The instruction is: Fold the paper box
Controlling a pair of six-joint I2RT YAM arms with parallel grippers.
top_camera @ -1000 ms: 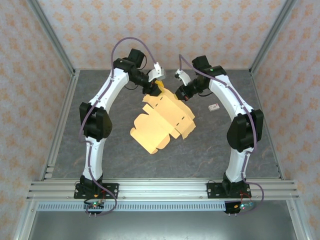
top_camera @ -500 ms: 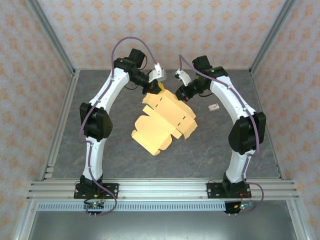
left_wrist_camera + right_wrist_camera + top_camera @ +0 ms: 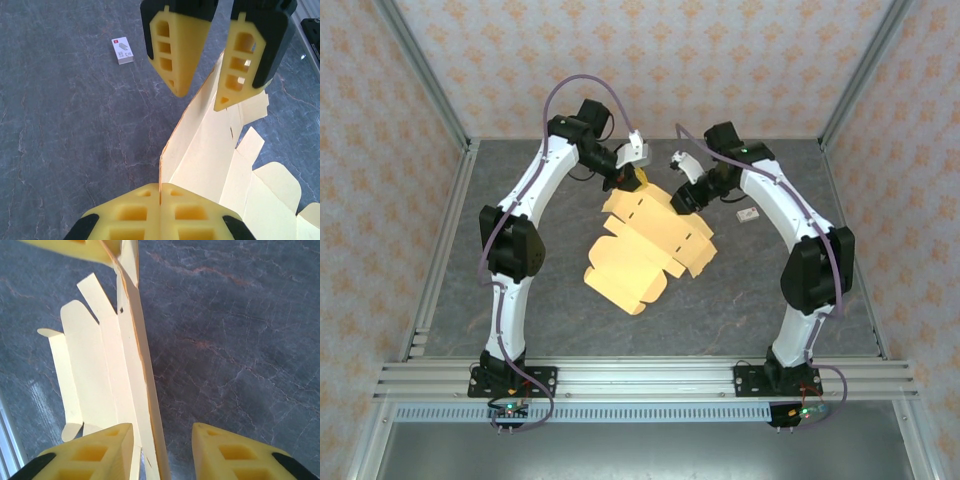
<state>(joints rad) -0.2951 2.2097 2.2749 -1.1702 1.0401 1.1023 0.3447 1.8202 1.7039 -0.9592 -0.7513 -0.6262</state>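
When read from the near edge outward, note first the grey table (image 3: 770, 300), bare of items along its front. At mid-table, find the paper box (image 3: 642, 258): a light orange-tan die-cut sheet, unfolded, with flaps and slits in plain sight and its near portion flat on the surface. Toward the far edge, see the sheet bent upward into a raised strip, off the table. At the far left corner of that strip, record the left gripper (image 3: 160, 192) pressed fully together, with the card's edge pinched in the seam between its pads. Just beside it, to the right along the same edge, record the right gripper (image 3: 162, 437) parted wide, astride the upright strip and clamping nothing; strip off-centre in the gap, contact with either pad not determinable. From overhead, place both grippers close together at the sheet's far side. Farther right, apart from the sheet, log a small white card-like item (image 3: 748, 214) flat on the table, markings too small to read.
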